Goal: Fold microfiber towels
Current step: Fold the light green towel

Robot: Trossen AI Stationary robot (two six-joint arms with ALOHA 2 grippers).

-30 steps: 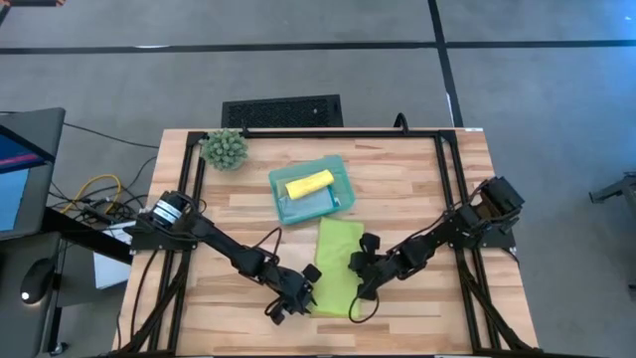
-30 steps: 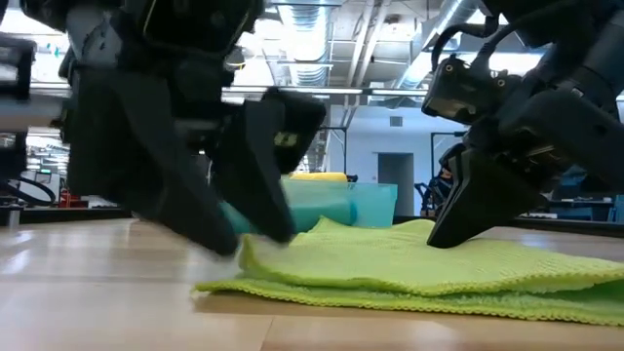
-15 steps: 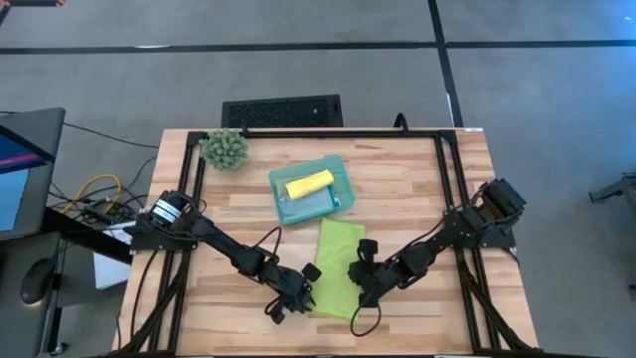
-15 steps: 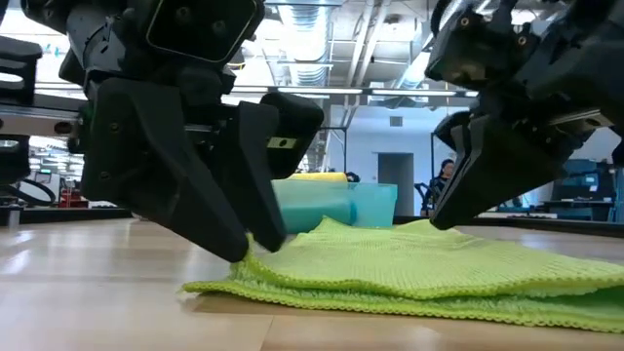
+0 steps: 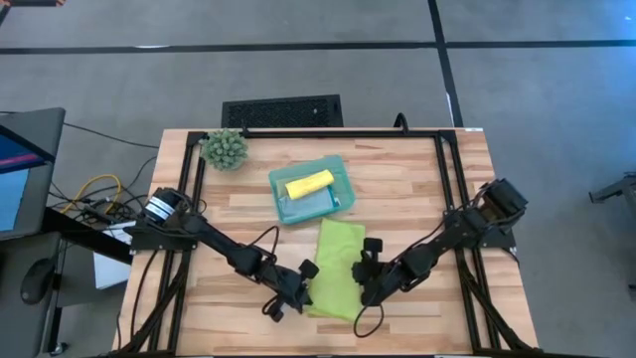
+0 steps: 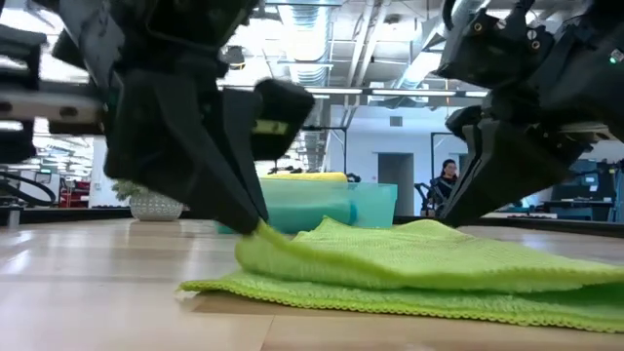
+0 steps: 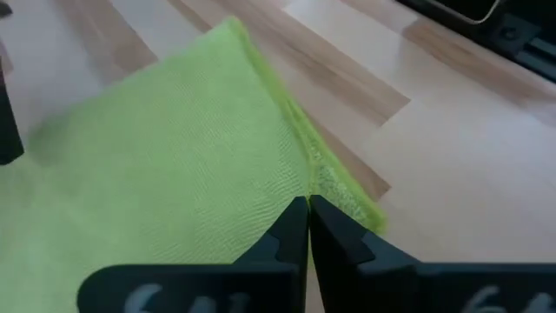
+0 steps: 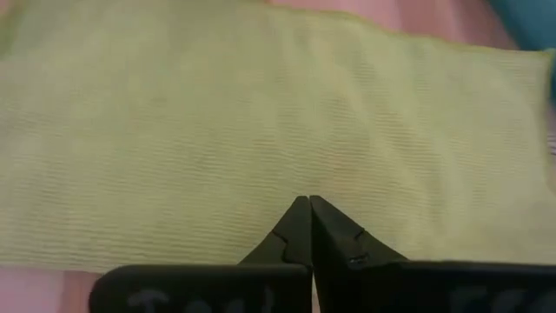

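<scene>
A: At table centre, slightly toward 6 o'clock: the lime green towel (image 5: 333,268), a long folded strip, long axis running 12 to 6. Teal tray (image 5: 281,189) sits just beyond its 12 o'clock end, with a yellow towel (image 5: 309,183) and a light blue towel (image 5: 310,205) in it.

B: Grippers?

A: Left gripper (image 5: 301,291) at the strip's 9 o'clock edge, near the 6 o'clock corner. Fingers pinched together on the lime green towel's edge; the wrist view shows the tips meeting right on the hem, and the low view shows the cloth lifted there. Right gripper (image 5: 367,281) at the 3 o'clock edge, fingers also closed, tips just above the fabric; whether cloth is actually between them, can't tell.

B: What does the next move turn on?

A: The right gripper sits about midway along the strip, the left one near the 6 o'clock end. My guess: that end gets carried toward 12 o'clock along the long axis to halve it. The left arm is nearer.

B: Anything else?

A: Plant ball (image 5: 225,148) at the far 10 o'clock corner, well apart.
</scene>
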